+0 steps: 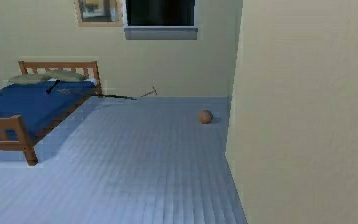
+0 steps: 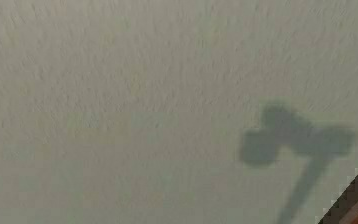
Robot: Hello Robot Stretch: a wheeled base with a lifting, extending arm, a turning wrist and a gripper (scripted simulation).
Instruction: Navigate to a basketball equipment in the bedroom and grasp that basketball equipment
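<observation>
Judged ball (image 1: pixel 205 117) light, springy, prone to roll (sat on bare floor (image 1: pixel 137 160)); best taken across middle. Could not tell jaws' state.

Wooden-framed blue bed (image 1: pixel 35 102) sits left, round orange ball (image 1: pixel 205 117) on the blue plank floor (image 1: pixel 137 170) further right, near the pale wall (image 1: pixel 307 110).

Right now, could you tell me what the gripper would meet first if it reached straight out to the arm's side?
Probably the bare pale wall on that side, though its distance is unclear. The orange ball lies ahead on the floor.
</observation>
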